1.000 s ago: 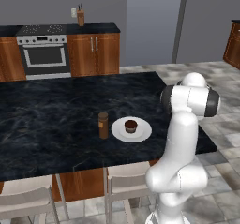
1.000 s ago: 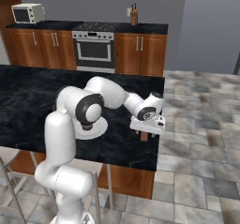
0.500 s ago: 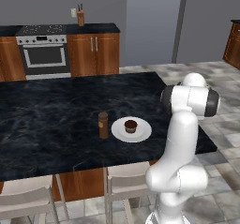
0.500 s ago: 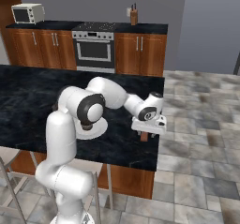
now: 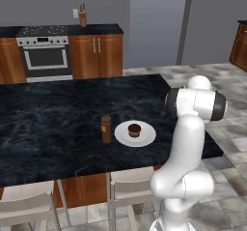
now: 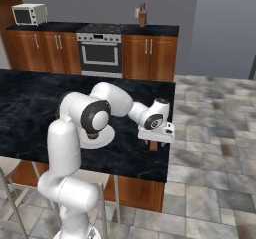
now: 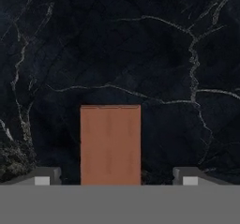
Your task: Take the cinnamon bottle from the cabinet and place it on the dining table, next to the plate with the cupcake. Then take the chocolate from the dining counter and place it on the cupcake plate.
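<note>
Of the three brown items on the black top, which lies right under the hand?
The chocolate, a flat bar between the hand's fingertips; the cinnamon bottle and cupcake stand apart.

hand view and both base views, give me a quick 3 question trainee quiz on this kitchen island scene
1. True or false: the cinnamon bottle stands upright on the dining table, beside the plate.
2. Multiple choice: what sits on the plate? A) chocolate B) cupcake C) green cup
3. Short answer: in the hand view, what lies between the fingertips of the gripper, and do they touch it?

Key
1. True.
2. B, the cupcake.
3. The chocolate, flat on the marble; gaps show on both sides, so the open gripper is not touching it.
</note>
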